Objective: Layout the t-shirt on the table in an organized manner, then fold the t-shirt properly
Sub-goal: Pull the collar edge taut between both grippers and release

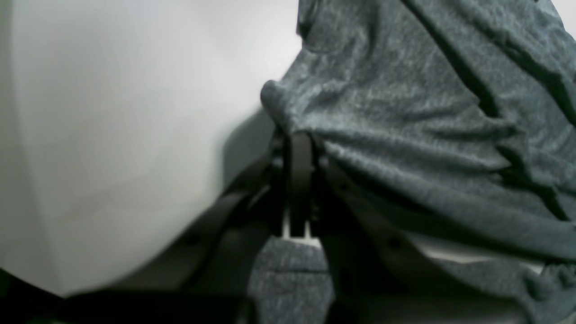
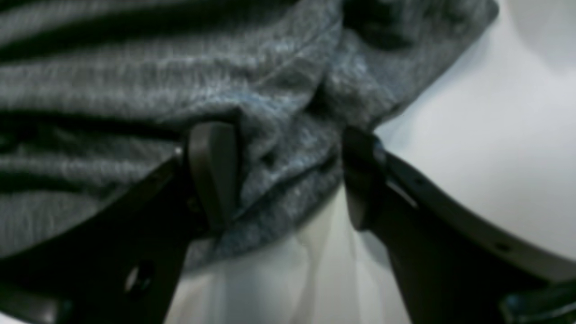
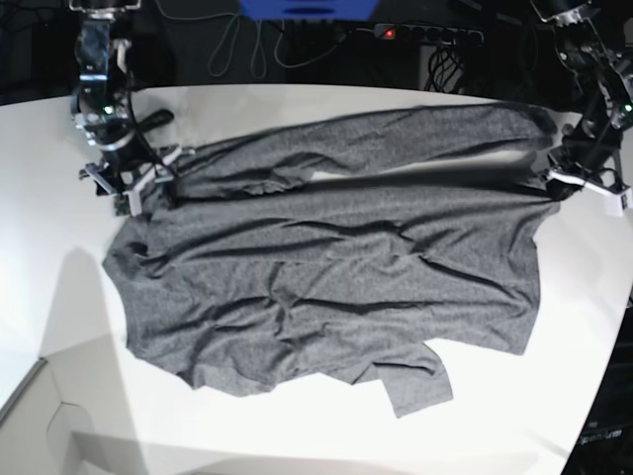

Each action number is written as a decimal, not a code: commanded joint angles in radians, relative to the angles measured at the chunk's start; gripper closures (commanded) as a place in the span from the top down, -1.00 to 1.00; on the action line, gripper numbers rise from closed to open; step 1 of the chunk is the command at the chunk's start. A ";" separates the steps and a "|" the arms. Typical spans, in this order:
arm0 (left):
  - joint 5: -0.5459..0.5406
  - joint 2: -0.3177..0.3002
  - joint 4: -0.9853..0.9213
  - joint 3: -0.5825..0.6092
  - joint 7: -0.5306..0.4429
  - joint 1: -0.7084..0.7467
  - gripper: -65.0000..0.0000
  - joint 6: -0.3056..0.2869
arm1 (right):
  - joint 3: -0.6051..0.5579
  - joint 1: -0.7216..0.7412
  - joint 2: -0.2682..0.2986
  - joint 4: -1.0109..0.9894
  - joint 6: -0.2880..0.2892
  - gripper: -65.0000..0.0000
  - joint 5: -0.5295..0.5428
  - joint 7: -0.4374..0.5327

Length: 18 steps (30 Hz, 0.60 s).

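The dark grey t-shirt [image 3: 326, 267] lies spread and wrinkled across the white table [image 3: 59, 297], with one long sleeve stretched along the far side. At the shirt's right edge in the base view, my left gripper [image 3: 554, 183] is shut on the t-shirt. The left wrist view shows its fingertips [image 1: 299, 139] pinching a lifted fold of the fabric [image 1: 405, 112]. My right gripper [image 3: 148, 183] is at the shirt's far left corner. It stands open [image 2: 288, 173], one finger [image 2: 211, 171] pressed into the bunched cloth [image 2: 135, 90] and the other [image 2: 360, 175] at its edge over the bare table [image 2: 495, 135].
Cables and a power strip [image 3: 425, 35] run behind the table's far edge, beside a blue object [image 3: 307, 8]. The table's curved edge [image 3: 605, 376] drops off at the right. White tabletop [image 1: 112, 135] lies beside the left gripper.
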 commanded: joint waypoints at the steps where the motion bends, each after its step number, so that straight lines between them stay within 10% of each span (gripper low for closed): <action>1: -0.013 -0.016 0.018 -0.005 -0.021 -0.021 -1.00 0.000 | 0.006 -0.021 0.017 0.029 -0.005 0.16 -0.011 -0.009; 18: -0.007 0.019 0.003 0.003 -0.019 -0.019 -1.00 0.000 | 0.047 -0.206 0.035 0.218 -0.005 0.16 -0.011 -0.012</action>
